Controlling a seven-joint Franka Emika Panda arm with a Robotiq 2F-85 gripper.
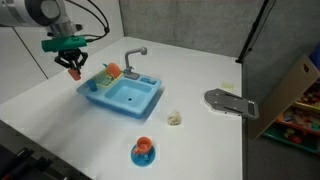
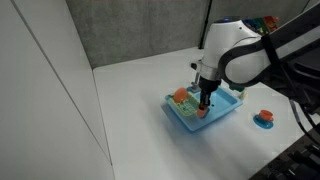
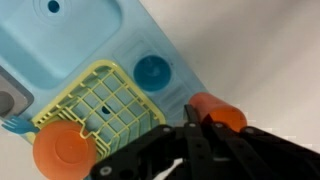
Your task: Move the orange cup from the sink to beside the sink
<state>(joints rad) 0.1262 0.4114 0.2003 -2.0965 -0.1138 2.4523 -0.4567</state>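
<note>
The blue toy sink point(image 1: 135, 97) sits mid-table and shows in both exterior views point(image 2: 222, 112) and in the wrist view point(image 3: 90, 40). My gripper point(image 1: 73, 66) is shut on the orange cup point(image 3: 220, 112). It holds the cup above the white table, just off the sink's rack end point(image 2: 203, 110). The cup is a small red-orange spot between the fingers in an exterior view point(image 1: 75, 73). The black fingers hide the cup's lower part in the wrist view.
An orange round object point(image 3: 62, 152) lies on the yellow dish rack point(image 3: 100, 105) of the sink. A grey faucet point(image 1: 133, 55) stands at the sink's back. A blue plate with an orange item point(image 1: 143, 151), a small pale object point(image 1: 175, 118) and a grey flat object point(image 1: 230, 102) lie on the table.
</note>
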